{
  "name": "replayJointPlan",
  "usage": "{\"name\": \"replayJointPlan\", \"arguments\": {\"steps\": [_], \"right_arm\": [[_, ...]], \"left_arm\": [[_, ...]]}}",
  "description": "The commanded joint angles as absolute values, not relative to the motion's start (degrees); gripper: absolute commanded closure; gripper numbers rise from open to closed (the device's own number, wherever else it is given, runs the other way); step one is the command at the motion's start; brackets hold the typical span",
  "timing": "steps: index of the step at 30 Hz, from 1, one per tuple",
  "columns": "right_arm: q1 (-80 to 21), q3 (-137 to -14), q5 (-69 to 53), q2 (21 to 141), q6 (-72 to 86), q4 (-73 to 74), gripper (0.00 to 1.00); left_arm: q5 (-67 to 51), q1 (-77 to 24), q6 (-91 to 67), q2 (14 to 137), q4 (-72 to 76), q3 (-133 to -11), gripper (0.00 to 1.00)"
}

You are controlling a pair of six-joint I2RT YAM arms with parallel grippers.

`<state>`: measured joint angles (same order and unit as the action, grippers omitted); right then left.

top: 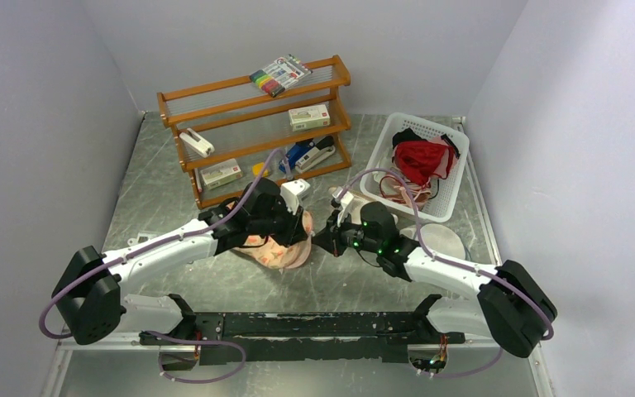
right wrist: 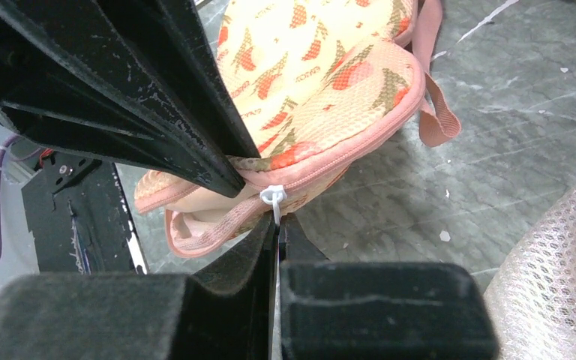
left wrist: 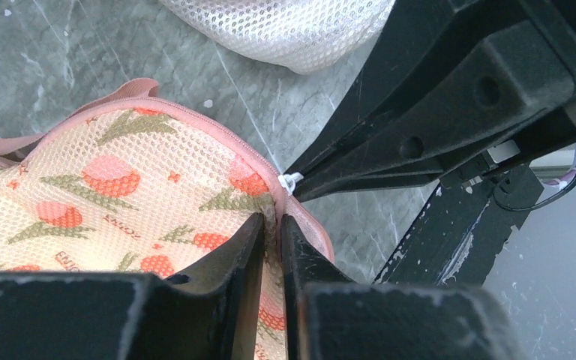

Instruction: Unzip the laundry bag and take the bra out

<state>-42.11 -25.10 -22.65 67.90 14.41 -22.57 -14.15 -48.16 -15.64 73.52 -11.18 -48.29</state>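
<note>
Item: peanut-shaped peach-pink mesh laundry bag [top: 284, 250] with red-orange floral print, its right end held up off the middle of the grey marble-patterned desk [top: 174, 182], about midway between its near and far edges. Left gripper [left wrist: 271, 222]: black fingers pressed together on the bag's rim, pinning it just beside the small white zip pull [left wrist: 290, 182]. Right gripper [right wrist: 277, 222]: fingers closed on that pull, tips touching the bag's right end. Governing relation: the pull sits at the end of the bag nearest the right arm, and the closed pink zip seam runs from it round the rim toward the pink strap loop [right wrist: 435, 120], so the pull should travel along the rim while the left grip anchors the fabric. On the other side of the pull the two pink edges appear to have parted a little; most of the zip is judged shut. White bra: not visible in any view, presumably inside. Also present: cream mesh cone-shaped object [top: 442, 240] toward the desk's right edge; white plastic basket [top: 455, 178] holding a red garment [top: 422, 157] in the far right corner; orange wooden shelf [top: 256, 124] along the far edge.
</note>
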Motion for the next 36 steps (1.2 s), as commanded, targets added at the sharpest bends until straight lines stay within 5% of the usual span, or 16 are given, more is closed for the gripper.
{"name": "replayJointPlan", "arguments": {"steps": [1, 5, 23, 36], "right_arm": [[-42.1, -27.6, -19.7, 68.7, 14.5, -22.9, 1.00], [-42.0, -29.5, -16.5, 70.2, 13.6, -19.6, 1.00], [-34.6, -35.0, -23.9, 85.0, 20.8, -35.4, 1.00], [-34.6, -23.1, -22.4, 67.1, 20.7, -33.2, 1.00]], "left_arm": [[-15.2, -49.3, -14.7, 73.2, -13.5, -49.8, 0.78], [-14.5, -49.7, -13.9, 72.7, -14.0, -49.9, 0.93], [-14.8, -52.2, -15.7, 73.1, -13.4, -48.1, 0.93], [-9.3, -52.4, -14.6, 78.2, -11.7, -47.7, 0.91]]}}
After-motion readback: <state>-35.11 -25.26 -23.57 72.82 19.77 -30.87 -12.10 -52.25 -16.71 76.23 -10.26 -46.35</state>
